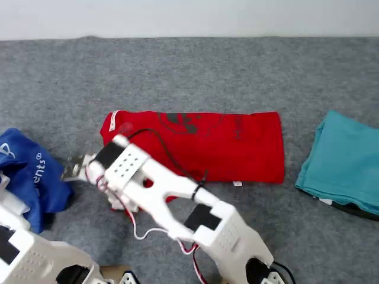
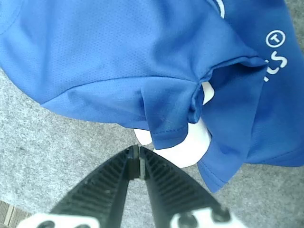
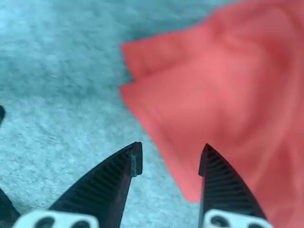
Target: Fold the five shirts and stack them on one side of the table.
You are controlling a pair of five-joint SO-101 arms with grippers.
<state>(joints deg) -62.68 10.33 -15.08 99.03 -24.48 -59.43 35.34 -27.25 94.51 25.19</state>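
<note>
Jaws spread, the right end effector hangs at a corner of the long-folded red fabric shirt, probably to grip it for another fold. The left end effector, pinched shut on nothing, sits beside the crumpled blue mesh shirt.

Your table wears a grey, felt-like covering, evenly lit. At twelve o'clock, a plain white wall borders it.
</note>
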